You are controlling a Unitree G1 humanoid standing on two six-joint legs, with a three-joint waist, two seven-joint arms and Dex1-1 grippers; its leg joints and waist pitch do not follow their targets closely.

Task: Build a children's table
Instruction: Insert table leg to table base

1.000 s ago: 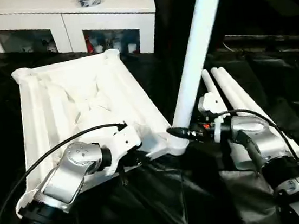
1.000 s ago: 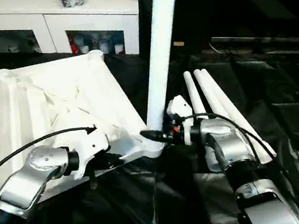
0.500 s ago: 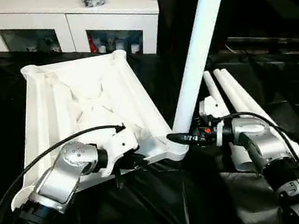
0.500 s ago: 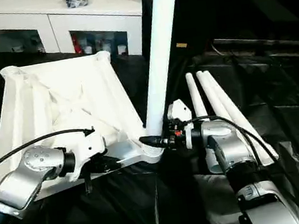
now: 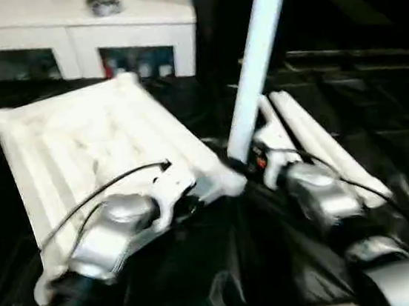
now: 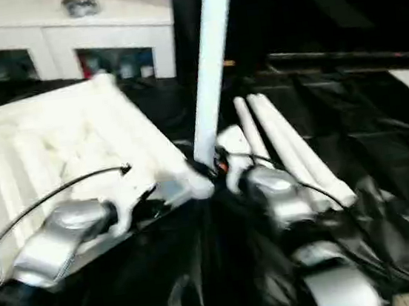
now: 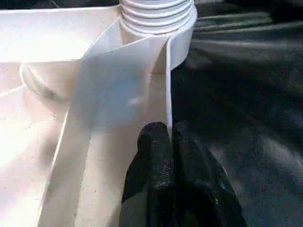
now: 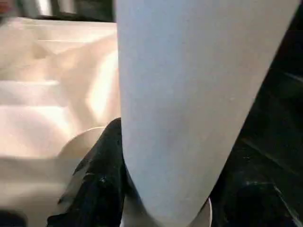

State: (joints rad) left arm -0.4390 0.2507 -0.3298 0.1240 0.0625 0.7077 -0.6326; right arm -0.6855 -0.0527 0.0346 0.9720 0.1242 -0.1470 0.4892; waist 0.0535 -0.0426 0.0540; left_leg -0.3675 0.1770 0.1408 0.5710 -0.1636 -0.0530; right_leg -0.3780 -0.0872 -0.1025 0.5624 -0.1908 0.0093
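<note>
Between left jaws: thin rim wall of white plastic ribbed tabletop (image 7: 118, 94), pinched; stiff, light.
Right jaws: clasp long round white tube leg (image 5: 253, 65) low, near socket; smooth, slippery.

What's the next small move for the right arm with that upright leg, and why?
Probably keep seating the upright leg down into the corner socket. The right gripper is closed around the leg just above that near corner, and the left gripper is clamped on the tabletop rim beside it, bracing the top. How far in the leg sits is unclear.
</note>
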